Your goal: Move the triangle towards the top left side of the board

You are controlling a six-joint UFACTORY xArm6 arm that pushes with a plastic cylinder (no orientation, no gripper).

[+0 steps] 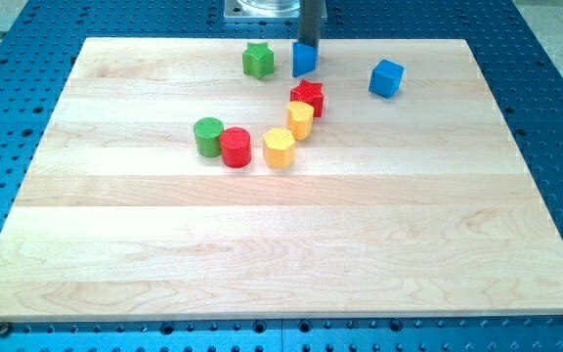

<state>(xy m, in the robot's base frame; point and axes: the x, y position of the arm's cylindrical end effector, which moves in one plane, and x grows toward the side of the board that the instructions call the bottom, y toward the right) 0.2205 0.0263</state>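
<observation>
The blue triangle point(304, 60) sits near the top middle of the wooden board point(281, 244). My rod comes down from the view's top and my tip point(310, 44) stands at the triangle's upper right edge, touching or almost touching it. A green star point(257, 60) lies just left of the triangle.
A blue cube point(386, 78) sits to the right. Below the triangle are a red star point(307, 98), a yellow block point(300, 120), a yellow hexagon point(279, 148), a red cylinder point(235, 147) and a green cylinder point(208, 136). A blue perforated table surrounds the board.
</observation>
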